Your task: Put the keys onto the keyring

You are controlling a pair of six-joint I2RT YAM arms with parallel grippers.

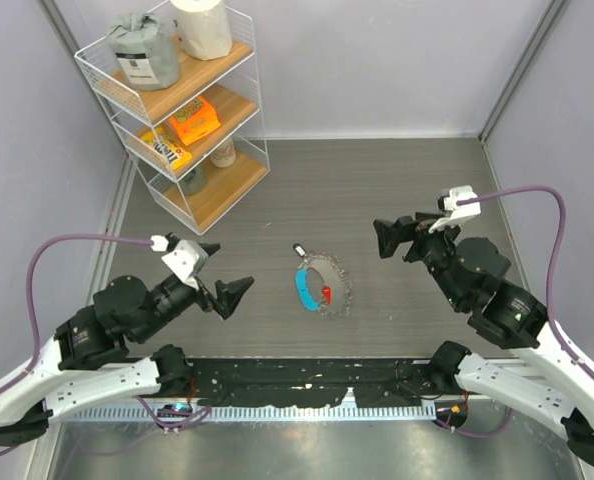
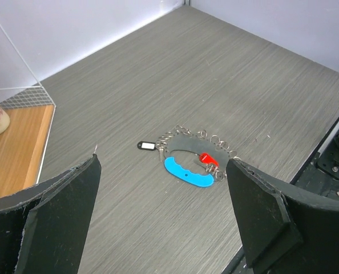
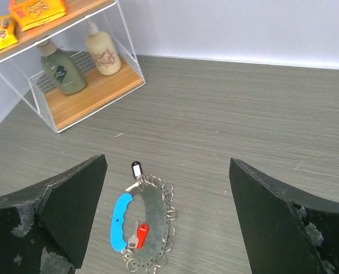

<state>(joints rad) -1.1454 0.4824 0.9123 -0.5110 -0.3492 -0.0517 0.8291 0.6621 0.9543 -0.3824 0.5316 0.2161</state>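
Grey bench [image 1: 397, 180] carries the keys [image 1: 342, 290] fanned at its middle, touching the keyring [image 1: 303, 288] with its blue tag, between my left tool [image 1: 227, 270] and right tool [image 1: 402, 235], both spread wide and empty.

Grey wood-grain tabletop [image 1: 397, 190], pale lilac walls [image 1: 377, 60], white wire rack [image 1: 227, 185] with wooden shelves far left

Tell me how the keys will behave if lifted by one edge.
The keys look like two separate stiff pieces, so each would probably lift stiffly, not sag and dangle. Lying flat on the table, they likely slide rather than roll.
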